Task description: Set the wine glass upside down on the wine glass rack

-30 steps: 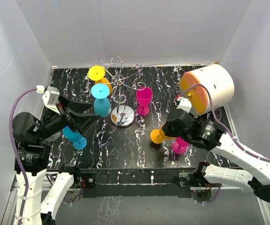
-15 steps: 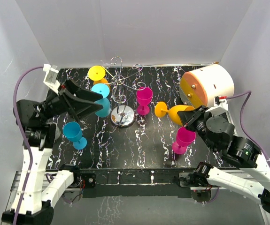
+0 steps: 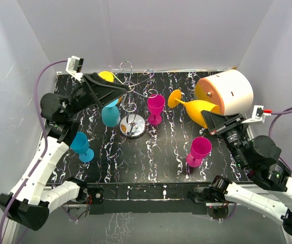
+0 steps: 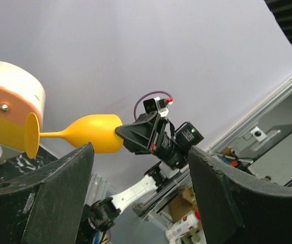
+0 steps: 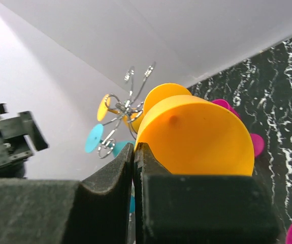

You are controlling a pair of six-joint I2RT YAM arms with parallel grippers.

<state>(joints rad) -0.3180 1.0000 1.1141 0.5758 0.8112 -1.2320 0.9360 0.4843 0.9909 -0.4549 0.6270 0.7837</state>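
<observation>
Right gripper is clamping the orange glass, stem pointing 10 o'clock; the rack is standing at its 9 o'clock. Left gripper is gaping empty.

A white-and-orange cylinder lies on its side at the back right of the black marbled table, where a magenta glass mid-table, another magenta glass front right and a blue glass front left stand upright.
</observation>
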